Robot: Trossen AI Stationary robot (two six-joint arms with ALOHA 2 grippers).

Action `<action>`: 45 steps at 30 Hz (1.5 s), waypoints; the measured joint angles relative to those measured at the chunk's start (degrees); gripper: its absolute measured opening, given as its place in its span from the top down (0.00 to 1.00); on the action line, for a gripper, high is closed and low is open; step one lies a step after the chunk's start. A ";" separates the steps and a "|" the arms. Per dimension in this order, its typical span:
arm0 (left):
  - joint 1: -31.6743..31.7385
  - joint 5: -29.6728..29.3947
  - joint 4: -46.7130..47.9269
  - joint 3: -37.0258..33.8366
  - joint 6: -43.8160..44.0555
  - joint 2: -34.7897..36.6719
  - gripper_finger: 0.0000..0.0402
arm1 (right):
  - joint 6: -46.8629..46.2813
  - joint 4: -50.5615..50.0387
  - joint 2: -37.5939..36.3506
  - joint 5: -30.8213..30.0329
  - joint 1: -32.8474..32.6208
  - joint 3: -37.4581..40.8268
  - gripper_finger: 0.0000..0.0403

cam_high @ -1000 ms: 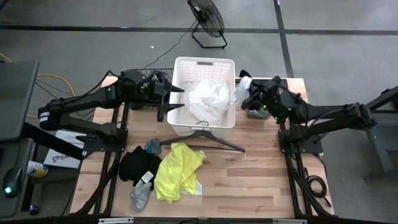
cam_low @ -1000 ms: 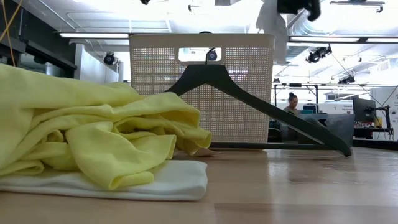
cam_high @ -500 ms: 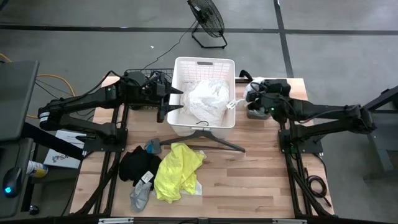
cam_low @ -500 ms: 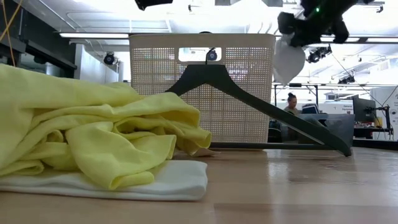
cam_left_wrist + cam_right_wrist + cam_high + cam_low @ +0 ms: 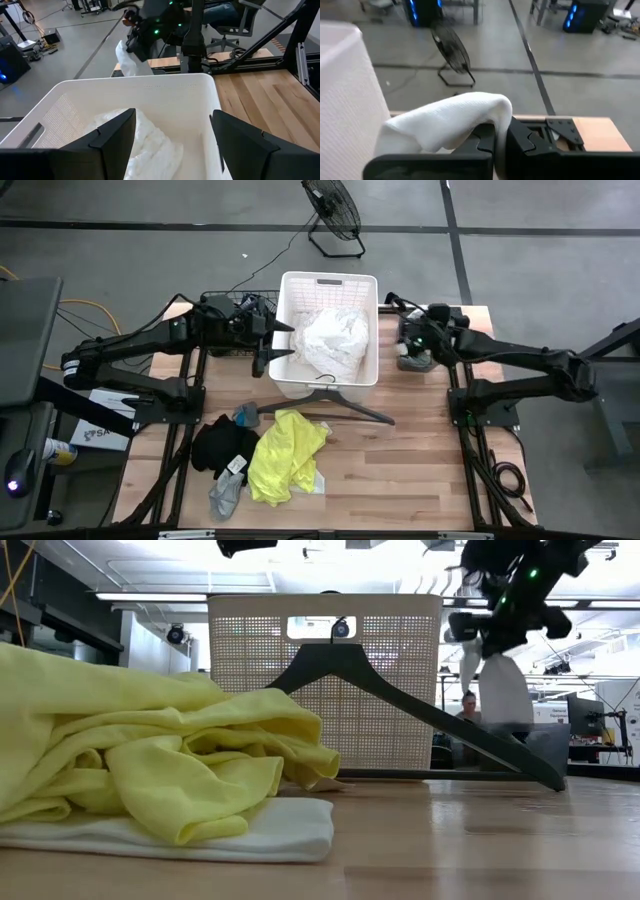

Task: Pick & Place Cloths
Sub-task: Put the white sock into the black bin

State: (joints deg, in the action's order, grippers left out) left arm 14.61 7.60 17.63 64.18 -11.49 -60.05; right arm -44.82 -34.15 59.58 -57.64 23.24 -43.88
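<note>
Right pincer is clamped on a white cloth, held above the bench just right of the basket. Left pincer hangs apart over the basket, where the lacy cloth lies. Yellow cloth rests on the bench.

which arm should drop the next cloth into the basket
Probably the right. Its gripper is shut on a small white cloth, hanging just outside the basket. The left gripper is open and empty over the basket.

- White slatted basket holds a crumpled white lacy cloth.
- Dark hanger lies just in front.
- Neon yellow cloth and black cloth touch on the wooden surface.
</note>
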 joint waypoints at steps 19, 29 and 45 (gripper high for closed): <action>0.00 0.02 2.36 0.00 0.40 -0.04 0.35 | 1.28 -2.44 14.53 19.86 13.25 0.00 0.99; 0.00 0.04 2.75 0.00 0.86 -0.04 0.35 | 0.79 -9.97 21.96 24.69 16.20 0.00 0.99; -0.01 0.04 2.89 0.00 1.27 -0.04 0.35 | 1.13 -14.67 25.28 30.45 17.08 0.00 0.98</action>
State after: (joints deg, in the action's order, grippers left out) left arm 14.61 7.64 20.52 64.18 -10.22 -60.10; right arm -43.69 -48.83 84.86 -27.19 40.32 -43.88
